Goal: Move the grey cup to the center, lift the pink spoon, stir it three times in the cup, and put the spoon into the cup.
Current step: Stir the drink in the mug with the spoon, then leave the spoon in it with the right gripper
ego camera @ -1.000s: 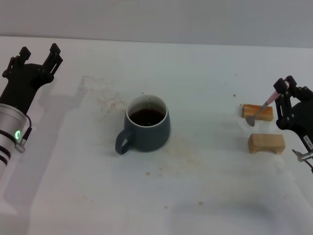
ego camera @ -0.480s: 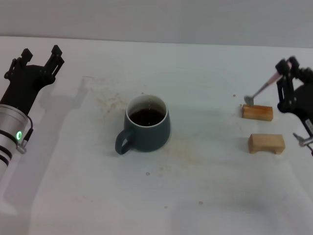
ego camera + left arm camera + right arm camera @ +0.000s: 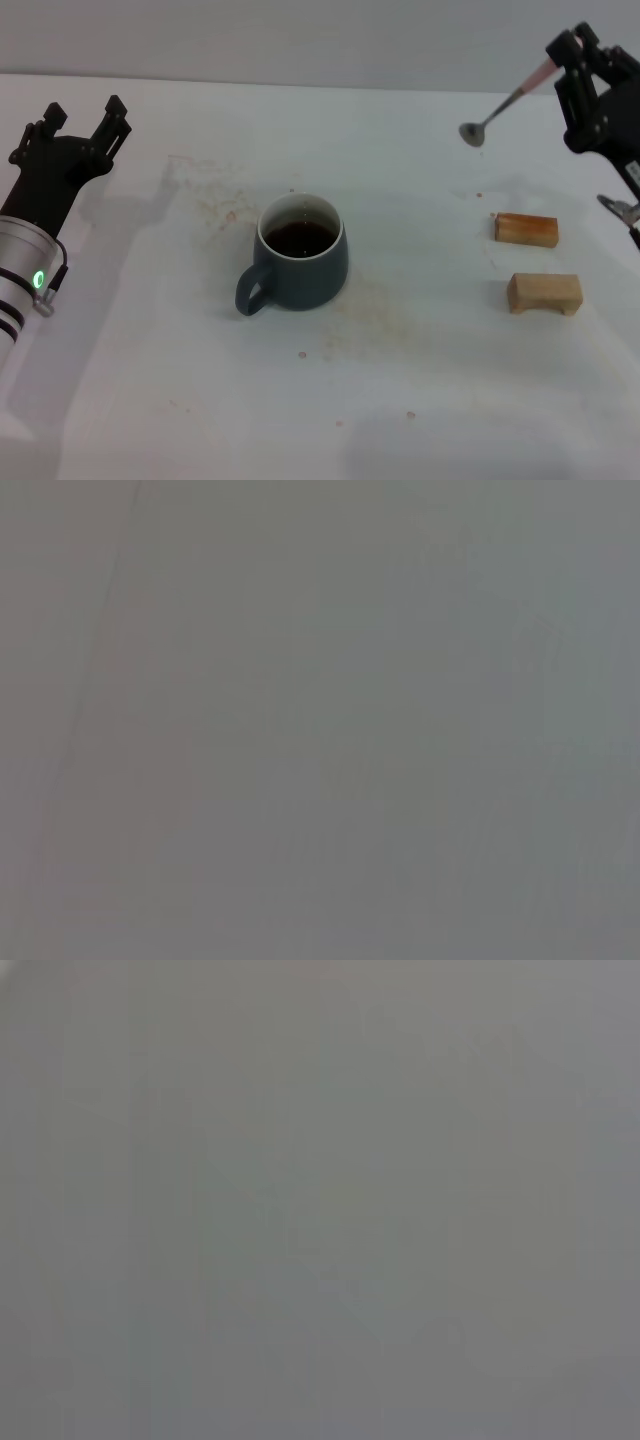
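Head view: right gripper (image 3: 568,52) raised at far right, clear of the table (image 3: 420,400), fingers closed on pink handle of the pink spoon (image 3: 505,103). Spoon slants down and toward centre from the grip, metal bowl hanging in air, lower than the fingers, above the table's far right part. Touching nothing but the gripper. Two tan wooden blocks (image 3: 526,229) on table below and nearer than spoon, well under it, one behind the other.

Grey cup (image 3: 300,255) upright approx. mid-table, dark liquid inside, loop handle toward near left. Well apart from spoon and right gripper, both far off to its right and farther back. Brownish specks on table around cup.

Left gripper (image 3: 82,122) at far left, fingers spread wide, holding nothing, well apart from cup.

Left wrist view: plain grey only, nothing to make out.

Right wrist view: same, flat grey, no spoon or fingers discernible.
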